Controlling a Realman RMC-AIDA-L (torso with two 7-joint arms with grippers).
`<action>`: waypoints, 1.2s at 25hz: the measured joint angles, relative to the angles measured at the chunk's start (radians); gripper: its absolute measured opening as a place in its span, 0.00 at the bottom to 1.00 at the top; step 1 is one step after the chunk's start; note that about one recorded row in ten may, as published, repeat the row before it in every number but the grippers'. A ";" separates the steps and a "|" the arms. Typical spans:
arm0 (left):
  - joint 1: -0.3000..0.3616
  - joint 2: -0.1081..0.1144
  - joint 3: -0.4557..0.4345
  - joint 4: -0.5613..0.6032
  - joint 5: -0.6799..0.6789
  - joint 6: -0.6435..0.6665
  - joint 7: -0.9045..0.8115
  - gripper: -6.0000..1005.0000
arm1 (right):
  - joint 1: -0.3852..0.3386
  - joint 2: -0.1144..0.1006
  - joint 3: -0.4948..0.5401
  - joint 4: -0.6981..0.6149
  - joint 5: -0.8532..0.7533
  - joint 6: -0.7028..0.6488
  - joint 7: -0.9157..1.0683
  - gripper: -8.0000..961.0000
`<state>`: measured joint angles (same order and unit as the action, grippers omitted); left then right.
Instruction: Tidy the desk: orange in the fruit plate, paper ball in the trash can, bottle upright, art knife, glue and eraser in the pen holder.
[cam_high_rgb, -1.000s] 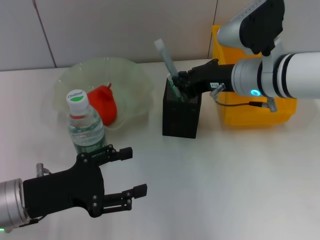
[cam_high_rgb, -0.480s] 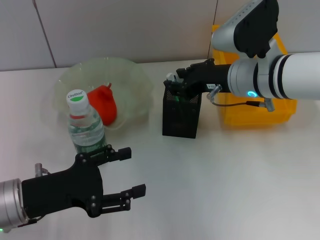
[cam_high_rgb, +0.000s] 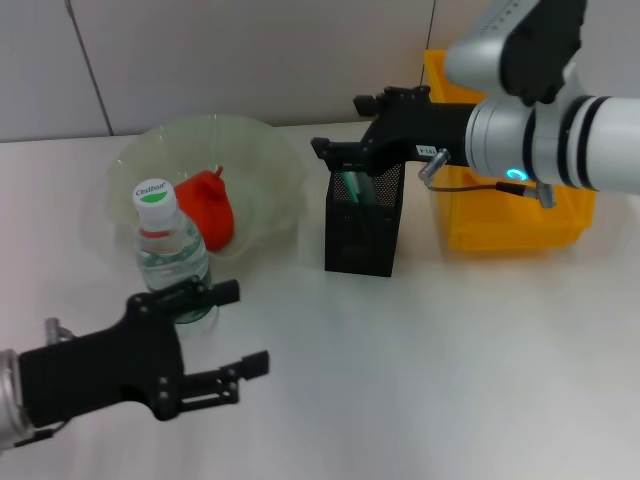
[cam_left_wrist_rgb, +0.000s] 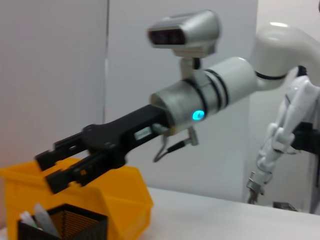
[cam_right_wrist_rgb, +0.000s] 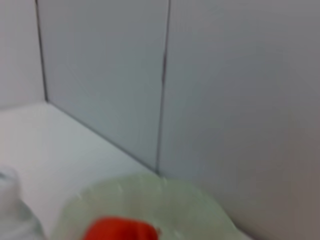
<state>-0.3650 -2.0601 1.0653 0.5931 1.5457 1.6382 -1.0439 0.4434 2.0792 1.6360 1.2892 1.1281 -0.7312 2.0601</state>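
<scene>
Right gripper: the right gripper (cam_high_rgb: 345, 125) hangs just above the rim of the pen holder (cam_high_rgb: 362, 232), its black fingers (cam_left_wrist_rgb: 55, 155) spread apart with nothing between them; the left wrist view shows the gap clearly.
Pen holder: directly under the right gripper's fingertips, black mesh, upright. A green and white item stands inside it; which item it is cannot be made out through the mesh. In the left wrist view only its top edge shows, cut off at the frame's lower border, with a pale stick poking out.
Trash can: the yellow trash can (cam_high_rgb: 510, 215) sits behind and beside the right gripper's wrist, largely covered by the arm; its inside is hidden.
Left gripper: the left gripper (cam_high_rgb: 235, 328) hovers low over the table, fingers apart and empty, its arm cut off at the frame edge.
Bottle: the bottle (cam_high_rgb: 170, 255) stands upright just beyond the left gripper's upper finger, its base partly hidden by that finger; contact cannot be judged.
Orange: the orange lies in the fruit plate (cam_high_rgb: 262, 150), past the bottle from the left gripper.
Right wrist view: blurred; only the fruit plate's rim, a cut-off red patch and part of the bottle show.
</scene>
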 joint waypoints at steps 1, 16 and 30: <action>0.001 0.004 -0.017 0.000 0.002 0.011 0.000 0.83 | -0.011 -0.001 0.003 0.009 0.047 -0.011 -0.047 0.64; 0.023 0.071 -0.152 -0.001 0.008 0.083 -0.041 0.84 | -0.035 -0.002 0.251 -0.137 0.482 -0.554 -0.533 0.80; 0.017 0.082 -0.140 0.028 0.011 0.129 -0.096 0.83 | -0.089 -0.003 0.263 -0.094 0.202 -0.842 -0.509 0.80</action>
<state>-0.3476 -1.9781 0.9249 0.6210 1.5568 1.7674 -1.1400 0.3547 2.0766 1.8988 1.1953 1.3298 -1.5732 1.5515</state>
